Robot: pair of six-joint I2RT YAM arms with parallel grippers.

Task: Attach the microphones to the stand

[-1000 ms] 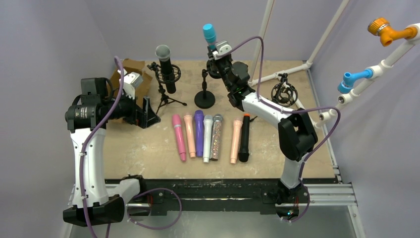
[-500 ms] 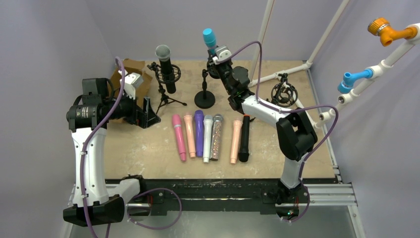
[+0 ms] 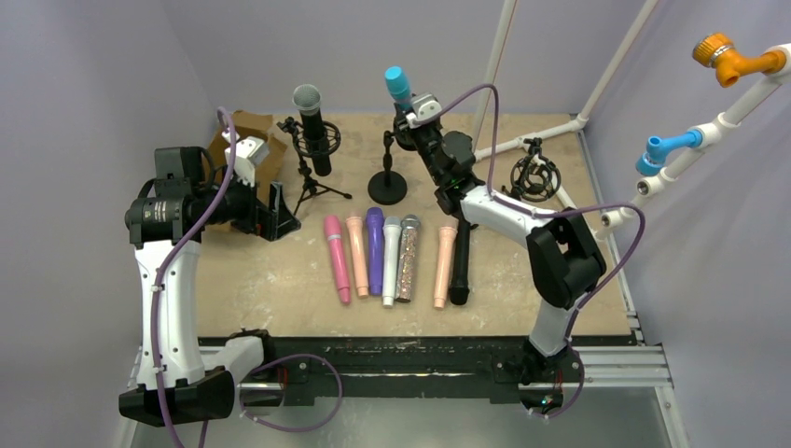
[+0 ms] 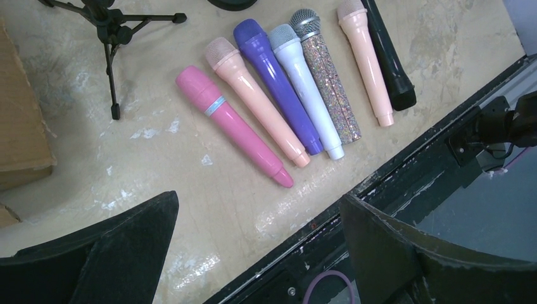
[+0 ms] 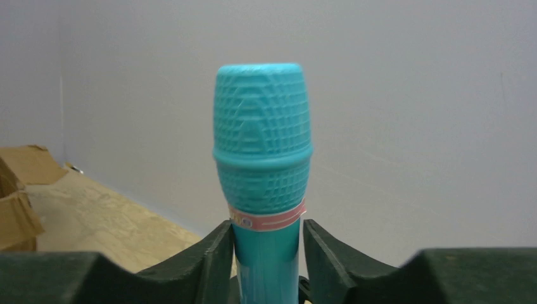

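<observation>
A teal microphone stands upright over the round-based stand. My right gripper brackets its handle just under the pink band, open by a sliver: one finger touches, and a thin gap shows at the other. A black microphone sits in the tripod stand. Flat in a row lie pink, peach, purple, white, glitter, peach and black microphones. My left gripper hangs open and empty to their left.
A cardboard box sits at the back left behind my left wrist. An empty shock-mount stand is at the back right. A white pipe frame runs along the back right, with orange and blue fittings.
My right gripper and the teal microphone have shifted slightly down, and the jaws have eased apart a little. The left arm has not moved.
</observation>
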